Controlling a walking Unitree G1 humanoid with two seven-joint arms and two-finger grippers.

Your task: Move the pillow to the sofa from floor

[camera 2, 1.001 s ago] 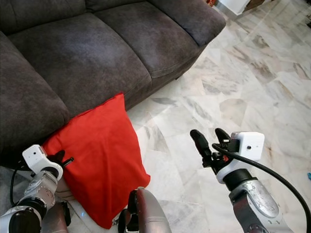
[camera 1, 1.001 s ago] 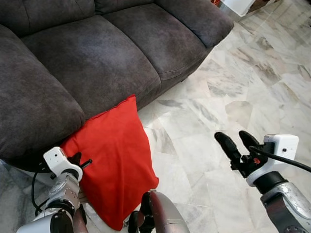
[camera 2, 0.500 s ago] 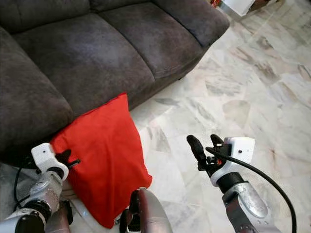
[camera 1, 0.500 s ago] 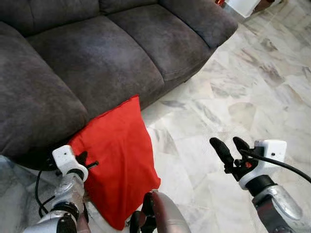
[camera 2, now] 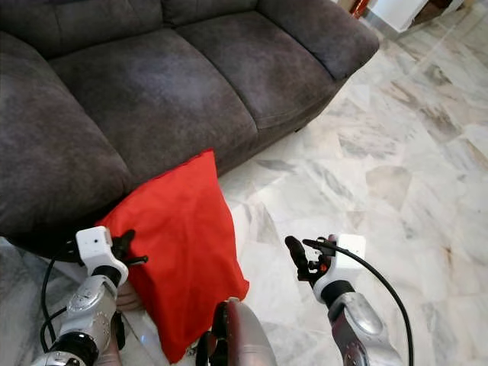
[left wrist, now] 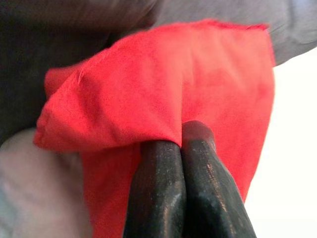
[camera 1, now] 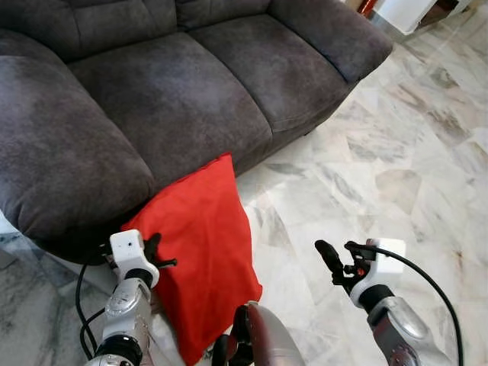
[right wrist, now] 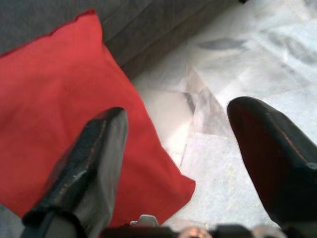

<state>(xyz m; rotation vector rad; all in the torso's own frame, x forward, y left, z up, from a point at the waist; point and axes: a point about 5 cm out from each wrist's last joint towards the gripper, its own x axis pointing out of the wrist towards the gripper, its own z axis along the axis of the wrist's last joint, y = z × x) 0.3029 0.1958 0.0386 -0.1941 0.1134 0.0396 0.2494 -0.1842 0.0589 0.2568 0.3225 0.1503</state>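
Note:
A red pillow stands on the marble floor, leaning against the front of the dark grey sofa. My left gripper is at the pillow's left edge; in the left wrist view its fingers are shut on a fold of the red fabric. My right gripper hovers open over the floor, to the right of the pillow and apart from it. The right wrist view looks between its spread fingers at the pillow's lower corner.
Pale marble floor spreads to the right of the sofa. A silver part of my own body rises at the bottom centre, just below the pillow. Something white stands at the far top right.
The camera has shifted, showing more of the sofa. My right gripper has drawn lower and closer to the pillow. The left gripper stays on the pillow's edge.

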